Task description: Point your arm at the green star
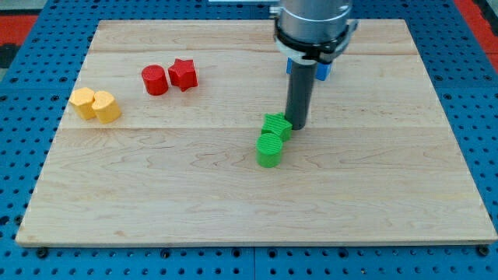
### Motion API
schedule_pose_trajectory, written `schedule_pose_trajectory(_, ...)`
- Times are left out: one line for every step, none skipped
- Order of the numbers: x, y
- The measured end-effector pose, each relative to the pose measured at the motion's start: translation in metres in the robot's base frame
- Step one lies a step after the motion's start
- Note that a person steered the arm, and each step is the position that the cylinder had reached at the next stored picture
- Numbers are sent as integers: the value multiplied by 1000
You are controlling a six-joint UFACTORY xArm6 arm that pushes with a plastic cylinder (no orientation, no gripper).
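Look at the middle of the bench (233, 202). The green star (277, 124) sits there, a bit to the view's right of the middle. Right below it in the view, touching it, is a green round block (269, 150).

Your arm has no claw, so there is nothing to open or close. It ends in a dark rod. My tip (298, 126) is down on the bench just beside the star, on its right side in the view. It looks like it is touching the star's edge, or so close that you cannot see a gap.

So the job looks almost done, or done. You had to point at the green star, and the tip is right at it. I think nothing much is left. If you move more, go very slowly. A small push could slide the star into the green round block and shove both along.

The other blocks are far from the tip. A red round block (155, 79) and a red star (183, 74) sit side by side near the view's top left. Two yellow blocks (94, 104) touch each other at the far left. Something blue (323, 71) peeks out behind the rod, but you cannot tell what shape it is.
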State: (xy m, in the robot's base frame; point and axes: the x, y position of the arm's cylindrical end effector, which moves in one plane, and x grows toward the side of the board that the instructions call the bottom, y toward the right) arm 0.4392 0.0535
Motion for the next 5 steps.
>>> schedule_pose_trajectory(-2, -25)
schedule_pose_trajectory(-8, -29)
schedule_pose_trajectory(-55, -65)
schedule_pose_trajectory(-18, -122)
schedule_pose_trajectory(7, -98)
